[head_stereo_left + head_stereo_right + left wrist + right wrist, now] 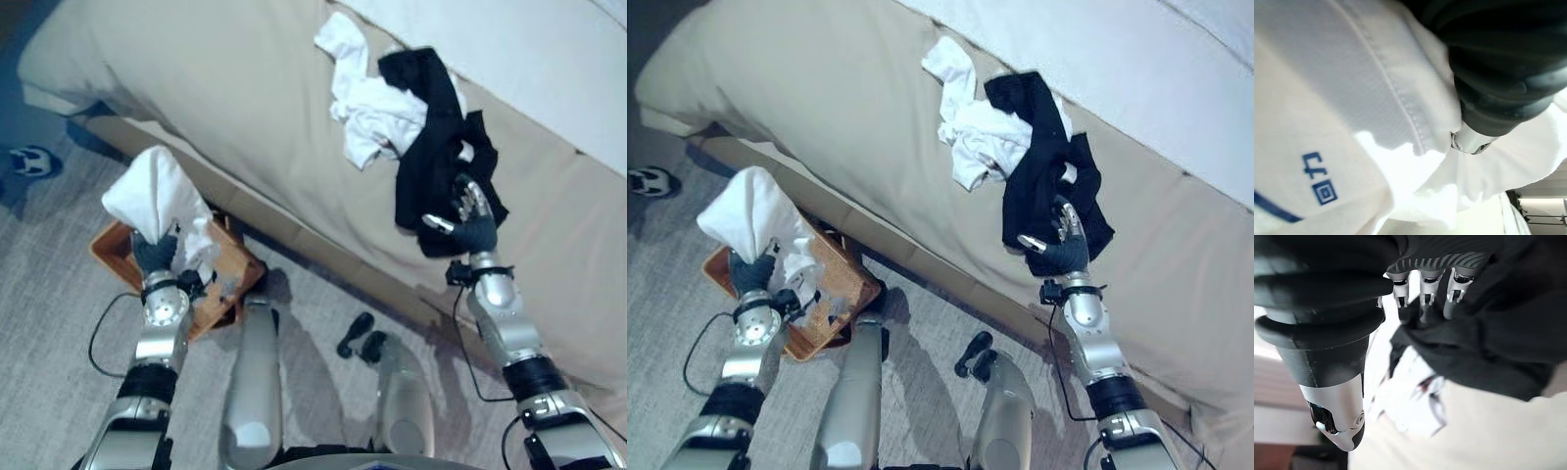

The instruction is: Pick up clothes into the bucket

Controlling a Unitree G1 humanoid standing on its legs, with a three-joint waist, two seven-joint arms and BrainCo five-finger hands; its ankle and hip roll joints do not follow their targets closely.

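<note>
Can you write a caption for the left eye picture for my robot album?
Left hand holds a white cloth garment above the brown bucket; right hand reaches the black cloth garment on the beige bed.

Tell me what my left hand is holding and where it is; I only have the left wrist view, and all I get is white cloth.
Observer: The left hand grips a white garment from below, and the cloth stands up above it over the brown basket on the floor.
Operator: Anything already in that basket?
Observer: Some white cloth hangs at its rim beside the hand.
Operator: And the right hand?
Observer: The right hand is at the lower edge of the black garment on the bed, fingers reaching into the cloth.
Operator: Is that all that's left up there?
Observer: No, a crumpled white garment lies against the black one.
</note>
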